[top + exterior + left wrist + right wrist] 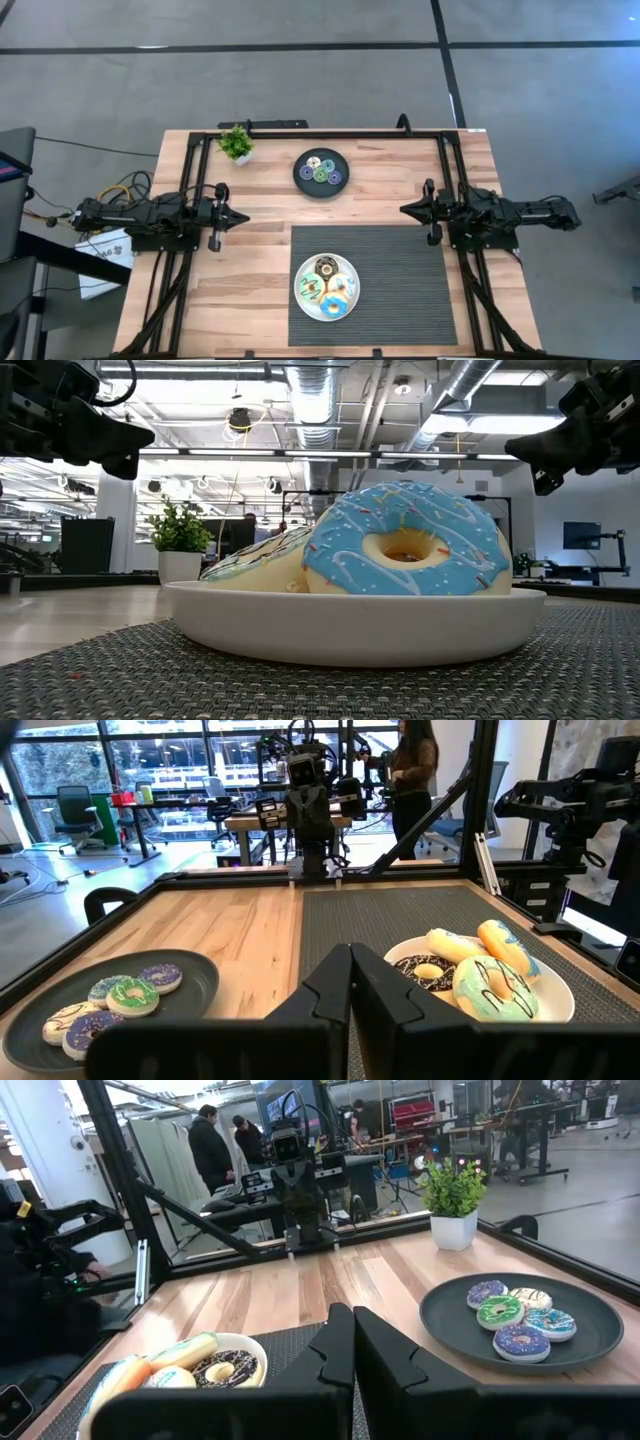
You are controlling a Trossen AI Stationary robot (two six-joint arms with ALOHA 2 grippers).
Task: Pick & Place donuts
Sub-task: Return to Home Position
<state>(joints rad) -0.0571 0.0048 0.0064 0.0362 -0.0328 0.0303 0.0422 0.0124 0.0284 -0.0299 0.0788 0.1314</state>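
Note:
Four larger donuts (blue (333,307), brown (326,267), white-green (310,290), cream-pink (345,287)) lie in a white plate (301,275) on the dark mat near the table's near edge; in the low view the blue donut (405,540) leans on the others. Several mini donuts (321,168) lie in a black plate (302,180) toward the far edge. My left gripper (243,214) hovers shut at the table's left side, my right gripper (405,209) shut at the right side, both above the table and clear of everything.
A small potted plant (236,144) stands at the far left corner. A black frame rail (330,132) runs along the table's far edge and sides. The ribbed mat (400,280) covers the near right part. People stand in the room beyond the table.

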